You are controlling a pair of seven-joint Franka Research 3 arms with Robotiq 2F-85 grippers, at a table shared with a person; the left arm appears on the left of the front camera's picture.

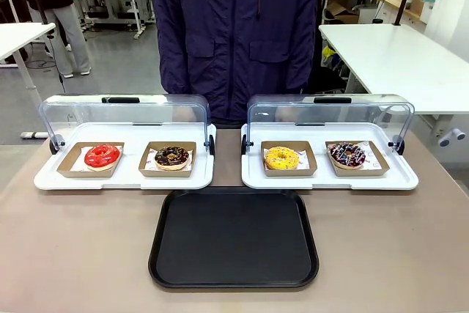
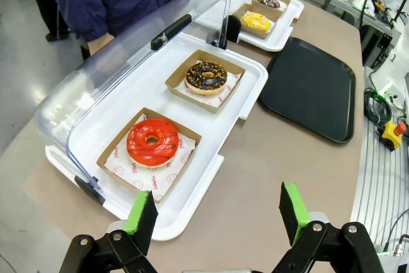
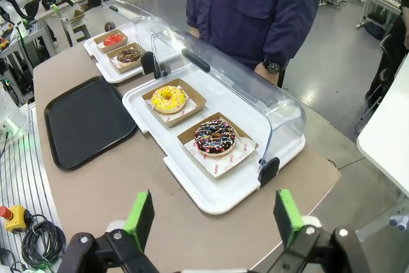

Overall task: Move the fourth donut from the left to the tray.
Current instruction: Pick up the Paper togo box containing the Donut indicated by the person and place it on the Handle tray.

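The fourth donut [image 1: 347, 155], dark chocolate with white, pink and purple sprinkles, sits on its brown cardboard holder at the right end of the right white tray [image 1: 399, 179]. From the right wrist it lies just ahead as the sprinkled donut [image 3: 215, 137]; in the left wrist view the same donut [image 2: 268, 0] is far off. The black tray [image 1: 234, 237] lies bare at the front centre, also seen as the black tray [image 3: 86, 119] and black tray [image 2: 312, 85]. My left gripper [image 2: 217, 213] is open above the table near the red donut. My right gripper [image 3: 214, 217] is open, short of the white tray's near edge.
A red donut [image 1: 102, 156] and a crumb-topped chocolate donut [image 1: 173, 157] sit on the left white tray [image 1: 51, 180]; a yellow donut [image 1: 282, 157] sits beside the sprinkled one. Both clear dome lids [image 1: 330, 111] stand raised. A person in a dark jacket [image 1: 234, 27] stands at the far side.
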